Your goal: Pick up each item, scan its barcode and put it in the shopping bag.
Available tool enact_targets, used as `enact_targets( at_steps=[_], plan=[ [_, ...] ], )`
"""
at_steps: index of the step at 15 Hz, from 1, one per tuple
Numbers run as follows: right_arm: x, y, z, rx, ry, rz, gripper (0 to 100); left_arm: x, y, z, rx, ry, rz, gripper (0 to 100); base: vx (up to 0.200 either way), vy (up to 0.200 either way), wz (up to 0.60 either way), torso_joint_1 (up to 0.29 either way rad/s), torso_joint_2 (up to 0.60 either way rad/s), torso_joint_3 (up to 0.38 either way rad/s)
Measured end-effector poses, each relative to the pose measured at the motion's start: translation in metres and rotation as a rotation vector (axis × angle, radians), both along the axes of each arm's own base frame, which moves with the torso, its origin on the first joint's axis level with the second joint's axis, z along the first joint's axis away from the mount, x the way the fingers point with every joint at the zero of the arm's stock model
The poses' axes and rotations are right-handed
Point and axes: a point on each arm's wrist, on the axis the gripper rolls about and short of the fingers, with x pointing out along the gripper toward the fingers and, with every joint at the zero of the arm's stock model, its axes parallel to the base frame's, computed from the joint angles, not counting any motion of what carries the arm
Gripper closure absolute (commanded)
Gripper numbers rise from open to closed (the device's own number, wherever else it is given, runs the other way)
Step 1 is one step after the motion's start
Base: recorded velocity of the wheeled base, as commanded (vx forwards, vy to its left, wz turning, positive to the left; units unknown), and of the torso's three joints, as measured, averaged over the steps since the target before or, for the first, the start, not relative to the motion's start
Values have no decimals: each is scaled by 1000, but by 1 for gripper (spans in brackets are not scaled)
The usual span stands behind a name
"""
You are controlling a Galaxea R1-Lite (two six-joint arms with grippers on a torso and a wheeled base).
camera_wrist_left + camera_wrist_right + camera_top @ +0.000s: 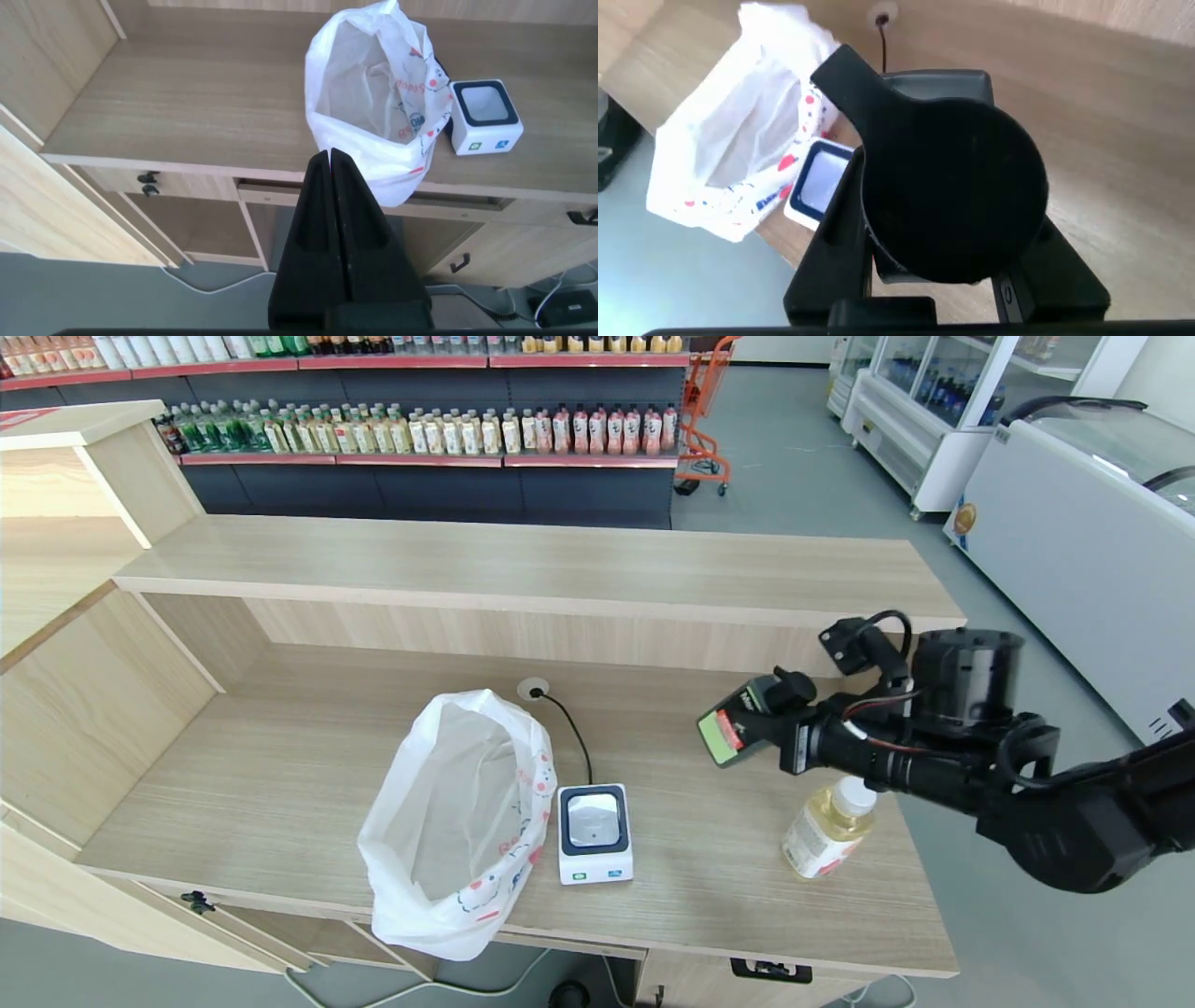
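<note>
The right pincer (764, 707) is clamped on a dark pack (726, 735) with a green label, holding it on its side in the air above the worktop (280, 784), up and to the right of the scanner (595, 831). A white shopping bag (448, 821) stands open just beside the scanner's left. A bottle (826, 831) of yellow drink stands below the right arm. The left pincer (330, 187), fingers pressed together, hangs off the worktop's front edge near the bag.
</note>
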Motion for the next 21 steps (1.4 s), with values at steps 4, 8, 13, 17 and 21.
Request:
enact_targets(
  at_steps=[4,8,13,17,21],
  plan=[
    [-58,-30,53,-137,-286,-3,100,0,0,0,0,0,0,100,0,0,0,0,0,0],
    [-115,-82,57,-766,-612,-12,100,0,0,0,0,0,0,100,0,0,0,0,0,0],
    [-158,-84,78,-1152,-1322,307,100,0,0,0,0,0,0,100,0,0,0,0,0,0],
    [-178,-71,110,-1464,-2137,110,100,0,0,0,0,1,0,100,0,0,0,0,0,0],
    [-182,-55,85,-1325,-2528,348,100,0,0,0,0,0,0,100,0,0,0,0,0,0]
  ],
)
